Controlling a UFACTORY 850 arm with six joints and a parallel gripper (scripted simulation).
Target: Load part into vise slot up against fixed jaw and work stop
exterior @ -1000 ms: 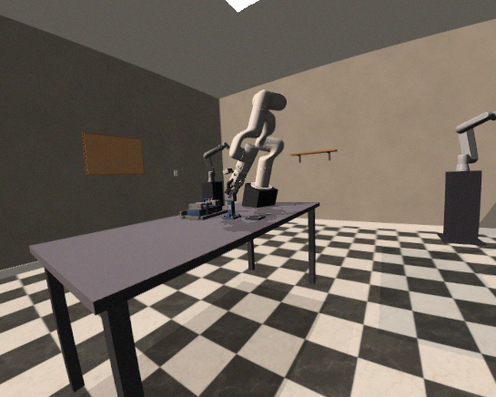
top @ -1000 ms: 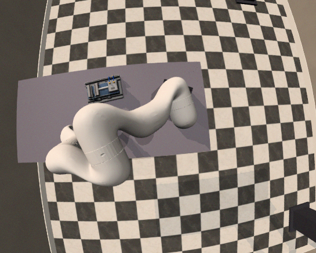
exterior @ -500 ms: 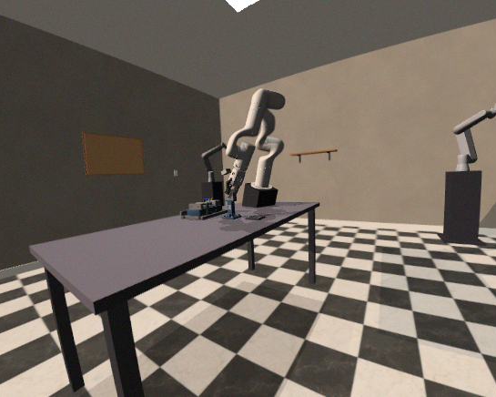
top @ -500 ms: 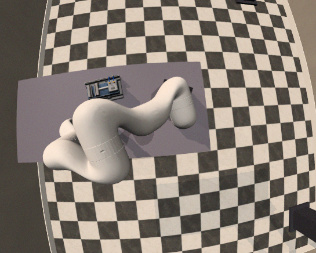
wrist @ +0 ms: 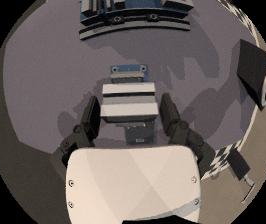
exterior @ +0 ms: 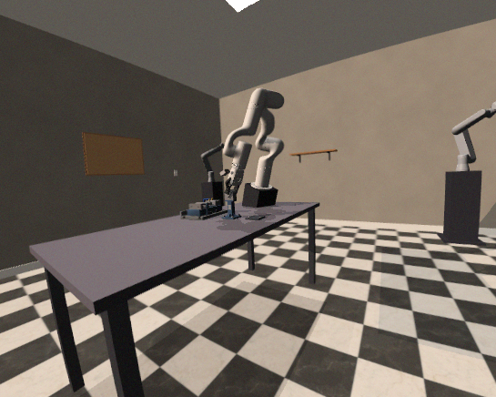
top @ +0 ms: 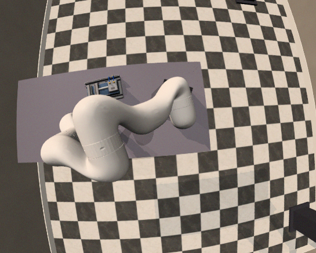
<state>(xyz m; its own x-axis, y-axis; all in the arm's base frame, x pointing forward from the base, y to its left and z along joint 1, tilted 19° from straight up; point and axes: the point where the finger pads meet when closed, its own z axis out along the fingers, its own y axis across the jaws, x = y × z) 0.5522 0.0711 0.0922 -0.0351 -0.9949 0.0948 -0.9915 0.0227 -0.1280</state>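
Note:
In the wrist view the part (wrist: 129, 100), a grey block with long grooves on its upper face, lies across the V-block (wrist: 129, 70), whose blue base shows beyond it. My gripper (wrist: 129, 102) is open, with one dark finger on each side of the part; I cannot tell whether they touch it. The vise (wrist: 133, 2) stands farther off on the table, jaws apart, with blue fittings at its right end. In the exterior view the gripper (exterior: 231, 188) hangs right over the blue V-block (exterior: 230, 212), with the vise (exterior: 202, 209) to its left. In the top view the arm hides gripper and part; only the vise (top: 104, 86) shows.
The dark infeed plate (exterior: 255, 218) lies flat on the table to the right of the V-block. The arm's black pedestal (exterior: 259, 196) stands behind it and shows at the wrist view's right edge (wrist: 253, 72). A second arm on a pedestal (exterior: 461, 205) stands far off.

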